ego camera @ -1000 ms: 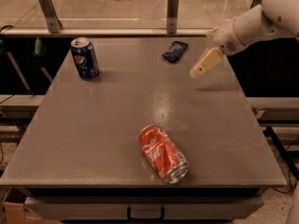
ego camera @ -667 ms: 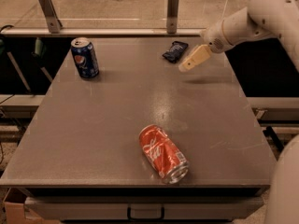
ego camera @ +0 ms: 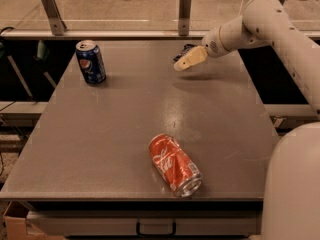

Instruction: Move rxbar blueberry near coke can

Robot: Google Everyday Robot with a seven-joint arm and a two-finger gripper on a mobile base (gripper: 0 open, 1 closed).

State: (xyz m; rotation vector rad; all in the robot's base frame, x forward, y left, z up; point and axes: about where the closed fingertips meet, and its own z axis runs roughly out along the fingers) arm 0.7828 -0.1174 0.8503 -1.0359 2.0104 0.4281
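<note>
Camera view | your tan gripper (ego camera: pixel 182 64) at the flat navy rxbar blueberry (ego camera: pixel 183 51) wrapper, grip state: empty, cannot tell if open or closed | dented red aluminium coke can (ego camera: pixel 175 165) lies sideways, well apart

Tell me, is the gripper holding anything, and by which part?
Nothing yet: the gripper, at the far edge of the table, covers most of the rxbar blueberry and whether it is open cannot be told.

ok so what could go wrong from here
The gripper hangs right over the rxbar blueberry, which lies close to the far edge of the table and is mostly hidden. A poor grasp might push it off. The coke can lies on its side near the front edge, so a bump while placing the bar could roll it.
</note>
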